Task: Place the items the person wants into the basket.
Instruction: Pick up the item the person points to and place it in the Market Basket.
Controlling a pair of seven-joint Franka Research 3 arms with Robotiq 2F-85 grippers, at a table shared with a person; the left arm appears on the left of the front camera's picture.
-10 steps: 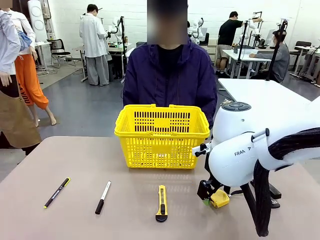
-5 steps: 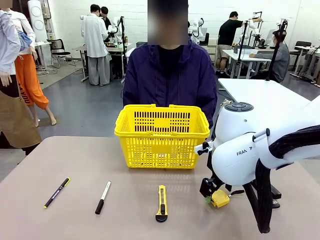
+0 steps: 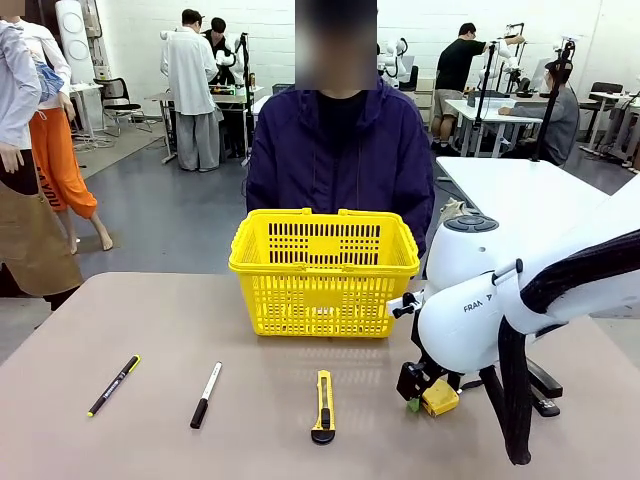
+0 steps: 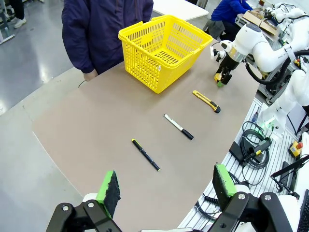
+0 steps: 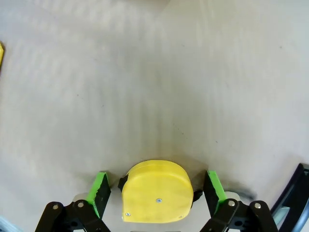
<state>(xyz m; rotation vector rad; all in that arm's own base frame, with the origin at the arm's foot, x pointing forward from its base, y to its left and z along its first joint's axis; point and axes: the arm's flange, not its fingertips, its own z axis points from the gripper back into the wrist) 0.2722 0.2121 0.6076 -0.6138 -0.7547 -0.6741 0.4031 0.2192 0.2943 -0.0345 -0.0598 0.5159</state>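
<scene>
The small yellow tape measure (image 5: 157, 191) lies on the table between the green pads of my right gripper (image 5: 157, 185), with a narrow gap on each side, so the jaws stand open around it. From the front, that gripper (image 3: 415, 392) is low at the tape measure (image 3: 438, 398), right of the yellow-and-black utility knife (image 3: 323, 405). A black stapler (image 3: 543, 392) shows partly behind the right arm. The yellow basket (image 3: 323, 275) stands before the person (image 3: 340, 150). My left gripper (image 4: 166, 186) hangs open high over the table's near side, holding nothing.
A black pen with a yellow clip (image 3: 113, 385) and a white-and-black marker (image 3: 206, 394) lie at the front left. The person's hand (image 4: 89, 75) rests at the table's far edge beside the basket (image 4: 164, 46). Bare tabletop stretches left of the basket.
The right arm has shifted a little to the left while its gripper stays down at the tape measure. The items on the table have not moved.
</scene>
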